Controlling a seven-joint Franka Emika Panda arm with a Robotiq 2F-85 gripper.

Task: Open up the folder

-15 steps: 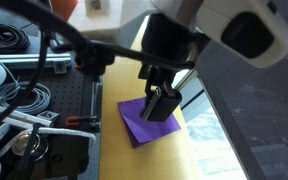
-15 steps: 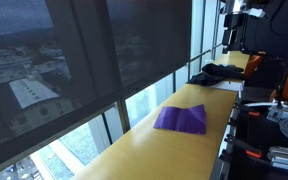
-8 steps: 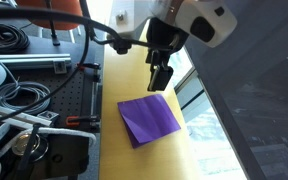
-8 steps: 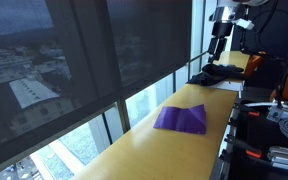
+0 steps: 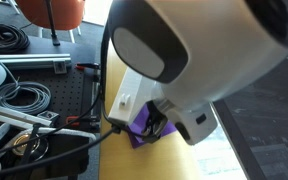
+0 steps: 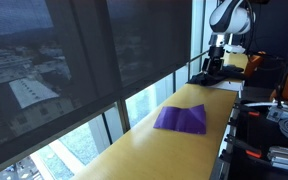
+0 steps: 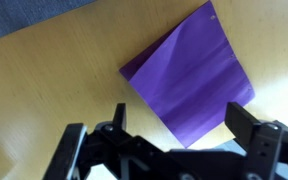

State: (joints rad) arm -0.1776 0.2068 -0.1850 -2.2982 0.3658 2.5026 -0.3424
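Note:
The purple folder point(image 6: 181, 119) lies flat and closed on the yellow tabletop point(image 6: 144, 150). In the wrist view the folder point(image 7: 189, 78) lies slantwise, below and ahead of my gripper point(image 7: 159, 125), whose two black fingers point(image 7: 246, 122) stand wide apart with nothing between them. In an exterior view my gripper point(image 6: 215, 66) hangs over the far end of the table, well away from the folder. In an exterior view the arm's white housing point(image 5: 194, 60) covers much of the picture. Only a sliver of the folder point(image 5: 137, 130) shows there.
Coiled cables point(image 5: 19, 100) and a black perforated board point(image 5: 69, 90) lie beside the yellow table. A dark heap point(image 6: 220, 74) sits at the table's far end. Shaded windows point(image 6: 104, 60) run along the table's other long side.
The arm has swung in front of an exterior camera and now hides most of the folder there. My gripper has come lower at the table's far end. The folder has not moved.

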